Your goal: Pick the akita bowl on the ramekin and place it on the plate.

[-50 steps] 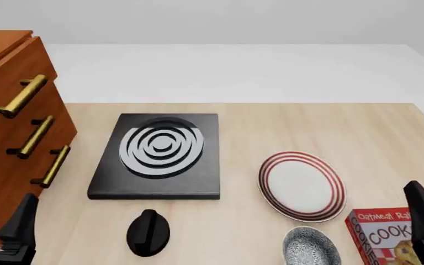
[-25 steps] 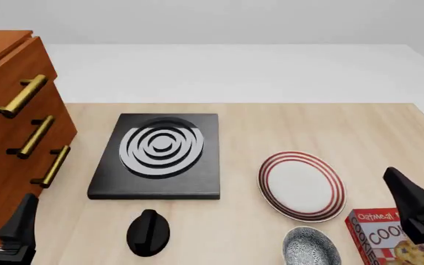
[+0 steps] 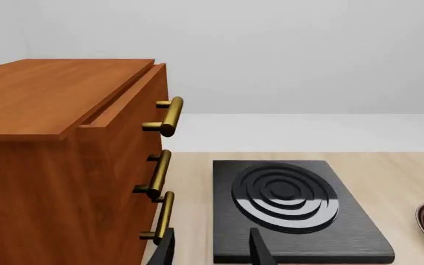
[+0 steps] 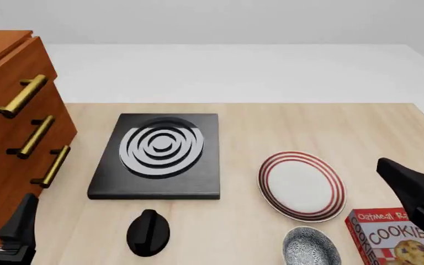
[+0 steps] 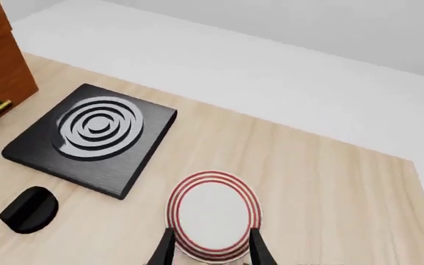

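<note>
Right gripper: empty, nothing between its fingers; in the front view it hangs just off the plate's right rim, dark fingers pointing toward that rim. In its own wrist view the two fingertips frame the plate's near edge with a clear gap between them, so the jaws stand parted.
Right arm pose: raised above the table, angled forward and down, its camera looking over the plate; my reading is an approach or hover, not a grasp.
Left gripper: low beside the drawer cabinet, far to the left of the plate; two fingertips show in its wrist view with a gap and nothing held. Looks parked.
Bowl: speckled inside, sitting just on the near side of the plate, untouched by either gripper. Whether it rests on the small white dish I cannot tell; no white dish shows beneath it.
Plate: red-ringed, bare, nothing on it.
Cookie box: right of the bowl, near-right of the plate, under the right gripper.
Black slab: white rings on top, left of the plate, clear of the work.
Black knob: near-left of the plate, beside the slab's near edge.
Drawer cabinet: brass handles, far left of the plate.
Progress: nothing done yet. Bowl not gripped, not lifted, not placed. Left to do: reach, close on the bowl, lift, carry, set down.
</note>
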{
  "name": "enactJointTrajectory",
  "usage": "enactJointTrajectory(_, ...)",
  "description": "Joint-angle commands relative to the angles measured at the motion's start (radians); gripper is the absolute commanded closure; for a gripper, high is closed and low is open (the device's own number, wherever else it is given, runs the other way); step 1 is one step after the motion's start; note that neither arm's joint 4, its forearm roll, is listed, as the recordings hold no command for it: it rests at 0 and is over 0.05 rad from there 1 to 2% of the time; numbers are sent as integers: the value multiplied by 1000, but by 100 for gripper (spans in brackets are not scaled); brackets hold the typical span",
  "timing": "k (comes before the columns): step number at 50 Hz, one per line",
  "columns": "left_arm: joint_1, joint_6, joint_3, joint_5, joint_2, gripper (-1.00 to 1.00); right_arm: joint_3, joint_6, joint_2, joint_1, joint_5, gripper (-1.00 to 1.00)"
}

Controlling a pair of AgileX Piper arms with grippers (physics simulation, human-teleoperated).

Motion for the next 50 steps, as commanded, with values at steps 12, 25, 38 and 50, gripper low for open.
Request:
enactJointTrajectory(12, 0, 0, 0, 0, 0, -100, -123, -38, 107, 163, 241, -100)
enactJointTrajectory(25, 0, 0, 0, 0, 0, -100, -129, -59, 162, 259, 361, -100)
enactJointTrajectory(38, 0, 0, 0, 0, 0, -100, -89, -102, 197, 295, 399, -100)
enactJointTrajectory(50, 0, 0, 0, 0, 0, -100, -93, -104, 259, 373, 418, -100)
